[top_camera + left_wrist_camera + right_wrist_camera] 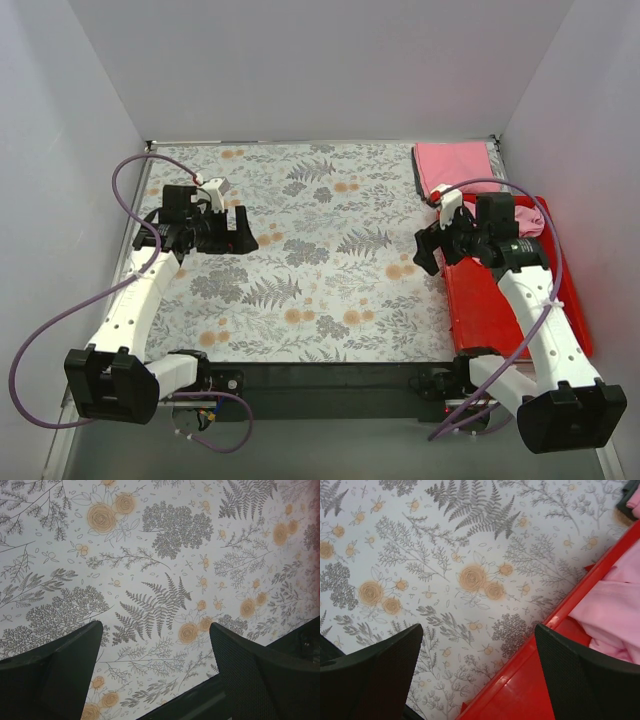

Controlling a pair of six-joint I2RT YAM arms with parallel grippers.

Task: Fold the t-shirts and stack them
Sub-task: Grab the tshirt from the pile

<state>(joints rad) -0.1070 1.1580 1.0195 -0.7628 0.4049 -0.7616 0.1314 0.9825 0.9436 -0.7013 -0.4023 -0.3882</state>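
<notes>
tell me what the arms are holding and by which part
Nothing is held. The left end effector and right end effector both stand open and empty; the pink t-shirt lies in the red tray.

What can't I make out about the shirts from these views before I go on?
1. Top view: the right arm covers most of the pink shirt in the red tray; how many lie there is unclear.
2. Right wrist view: that shirt runs off the right edge.
3. Top view: the folded pink pile at the far corner is too small to count layers.
</notes>
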